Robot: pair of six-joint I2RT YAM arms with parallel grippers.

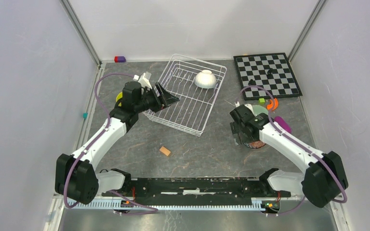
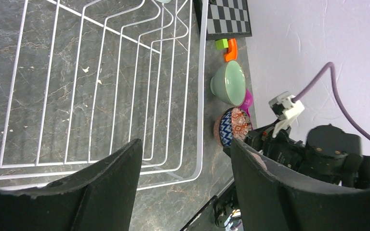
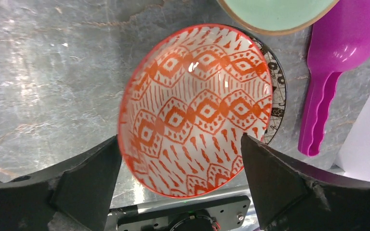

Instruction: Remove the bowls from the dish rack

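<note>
Bowls: white bowl [image 1: 205, 79] in dish rack [image 1: 188, 103], 1 o'clock corner. Right gripper [image 3: 180, 144] spread wide astride patterned bowl [image 3: 197, 106], gripping nothing; bowl rests at rack's 4 o'clock beside pale green bowl [image 3: 274, 12], my unload pile. Left gripper [image 2: 186, 144] agape, empty, at rack's 9 o'clock, likely staged for white bowl.

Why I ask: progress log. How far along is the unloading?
Done: the pale green bowl and patterned bowl sit outside the dish rack. In hand: nothing; right gripper open above the patterned bowl, left gripper open at the rack. Left: one white bowl in the rack.
</note>
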